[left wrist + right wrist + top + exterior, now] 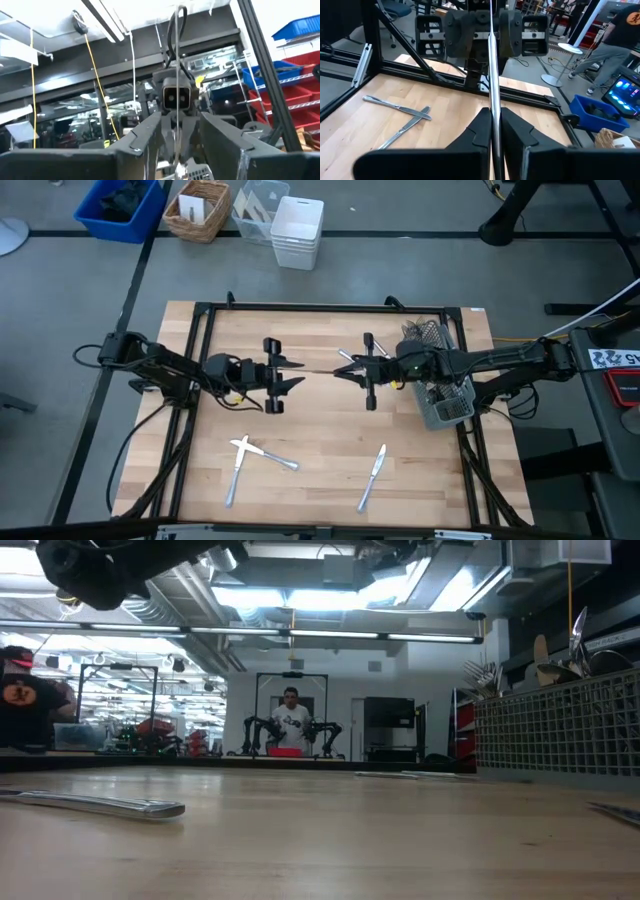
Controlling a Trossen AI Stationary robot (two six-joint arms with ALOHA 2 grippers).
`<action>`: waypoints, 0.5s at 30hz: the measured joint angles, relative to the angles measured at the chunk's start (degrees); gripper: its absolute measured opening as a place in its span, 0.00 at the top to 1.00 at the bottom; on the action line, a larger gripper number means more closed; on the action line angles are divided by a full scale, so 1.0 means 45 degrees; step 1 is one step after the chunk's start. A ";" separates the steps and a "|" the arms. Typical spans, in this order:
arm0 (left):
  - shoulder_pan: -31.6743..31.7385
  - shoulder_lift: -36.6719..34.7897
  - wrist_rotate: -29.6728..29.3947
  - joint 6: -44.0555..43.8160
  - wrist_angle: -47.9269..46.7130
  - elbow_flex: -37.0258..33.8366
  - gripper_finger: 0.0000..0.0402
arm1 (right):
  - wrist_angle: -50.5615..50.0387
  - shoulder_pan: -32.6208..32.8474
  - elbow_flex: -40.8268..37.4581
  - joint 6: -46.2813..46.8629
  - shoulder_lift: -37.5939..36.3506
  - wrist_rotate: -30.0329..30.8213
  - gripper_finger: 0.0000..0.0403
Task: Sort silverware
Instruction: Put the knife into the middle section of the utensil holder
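A slim piece of silverware [320, 371] spans the gap between my two grippers, held level above the middle of the table. My right gripper [493, 131] is shut on its one end. My left gripper [298, 372] faces it, open, its two fingers [457, 35] standing on either side of the piece's other end [177, 100]; I see a gap on each side. Two knives lie crossed on the wood at the near left, and another knife [373, 475] lies at the near right. My right gripper pinches the piece's end [493, 117] between its two fingers. The fingers come level from the table's right and lie along the piece. The piece is lifted clear of the table and sticks out level toward my left gripper.
A dark wire-mesh caddy [442, 385] with several pieces standing in it sits at the table's right edge, just behind my right arm. A black frame [330, 308] rims the table. Bins and baskets [298, 230] stand on the floor beyond the far edge. People show in the room behind.
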 joint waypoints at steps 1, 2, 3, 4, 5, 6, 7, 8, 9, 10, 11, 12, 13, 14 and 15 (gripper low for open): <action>0.0001 0.0000 -0.0001 -0.0001 -0.0006 0.0058 0.68 | 0.0000 -0.0001 0.0000 0.0000 0.0000 0.0000 0.93; 0.0005 0.0000 -0.0005 -0.0049 -0.0010 0.0096 0.68 | 0.0000 -0.0001 0.0000 -0.0003 0.0000 0.0000 0.93; 0.0009 0.0000 -0.0005 -0.0192 -0.0020 0.0126 0.68 | 0.0000 -0.0001 0.0000 0.0001 0.0000 0.0000 0.93; 0.0035 0.0000 -0.0005 -0.0417 -0.0050 0.0141 0.68 | 0.0000 0.0001 0.0000 -0.0003 0.0000 0.0000 0.93; 0.0055 0.0000 -0.0006 -0.0628 -0.0096 0.0142 0.68 | -0.0009 0.0003 0.0000 -0.0003 0.0000 0.0000 0.93; 0.0084 0.0000 -0.0008 -0.0879 -0.0152 0.0142 0.68 | -0.0019 0.0001 0.0000 -0.0003 0.0000 0.0000 0.93; 0.0109 0.0000 -0.0005 -0.1118 -0.0225 0.0144 0.68 | -0.0032 -0.0001 0.0000 -0.0003 0.0000 0.0000 0.93; 0.0117 0.0000 -0.0005 -0.1320 -0.0318 0.0147 0.68 | -0.0047 0.0000 0.0000 -0.0003 0.0000 0.0000 0.93; 0.0138 0.0000 -0.0005 -0.1502 -0.0401 0.0147 0.68 | -0.0063 0.0003 0.0000 -0.0003 0.0000 0.0000 0.93; 0.0172 0.0000 -0.0005 -0.1556 -0.0524 0.0147 0.68 | -0.0080 0.0002 -0.0002 -0.0008 0.0000 0.0000 0.93; 0.0184 0.0000 -0.0005 -0.1583 -0.0610 0.0147 0.68 | -0.0092 -0.0001 -0.0005 -0.0005 0.0000 0.0000 0.93; 0.0189 0.0000 -0.0005 -0.1602 -0.0639 0.0147 0.68 | -0.0094 -0.0001 -0.0005 -0.0008 0.0000 0.0000 0.93; 0.0189 0.0000 -0.0010 -0.1599 -0.0651 0.0147 0.69 | -0.0112 0.0001 -0.0005 -0.0008 0.0000 0.0000 0.93; 0.0189 0.0000 -0.0010 -0.1580 -0.0651 0.0147 0.71 | -0.0126 0.0003 -0.0005 -0.0008 0.0000 0.0000 0.93; 0.0189 0.0000 -0.0010 -0.1525 -0.0648 0.0147 0.73 | -0.0135 -0.0001 -0.0005 -0.0008 0.0000 0.0000 0.93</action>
